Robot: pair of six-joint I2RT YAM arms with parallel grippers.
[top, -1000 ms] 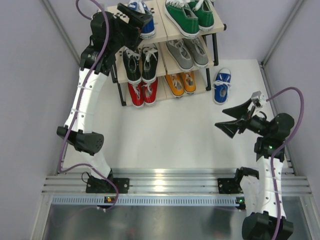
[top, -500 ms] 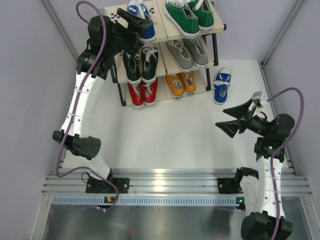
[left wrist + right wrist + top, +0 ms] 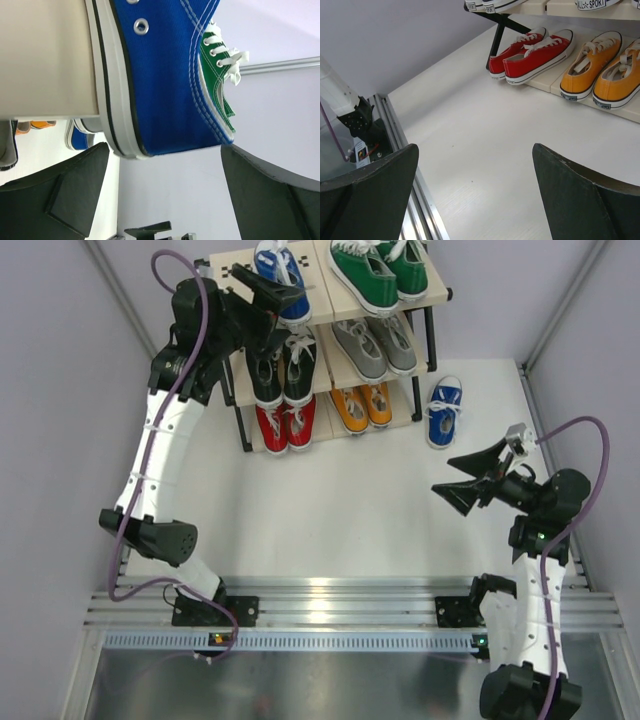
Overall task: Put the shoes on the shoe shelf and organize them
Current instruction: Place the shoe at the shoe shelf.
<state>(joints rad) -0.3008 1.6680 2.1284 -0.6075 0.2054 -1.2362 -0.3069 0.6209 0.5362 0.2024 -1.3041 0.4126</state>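
Observation:
The shoe shelf (image 3: 330, 310) stands at the back. Its top board holds one blue shoe (image 3: 281, 268) and the green pair (image 3: 385, 270). The middle board holds the black pair (image 3: 283, 365) and the grey pair (image 3: 375, 345). The bottom board holds the red pair (image 3: 287, 423) and the orange pair (image 3: 362, 405). A second blue shoe (image 3: 443, 410) lies on the floor to the right of the shelf. My left gripper (image 3: 275, 300) is open at the top board; in its wrist view the blue shoe (image 3: 165, 75) lies just past the fingertips, not gripped. My right gripper (image 3: 468, 478) is open and empty over the floor.
The right wrist view shows the red pair (image 3: 532, 52), the orange pair (image 3: 600, 70) and the aluminium rail (image 3: 415, 200) at the near edge. Grey walls close in both sides. White floor lies between the shelf and the arm bases.
My left arm has swung a little to the left and its gripper has drawn back from the blue shoe, which stays on the top board. The right arm has not moved.

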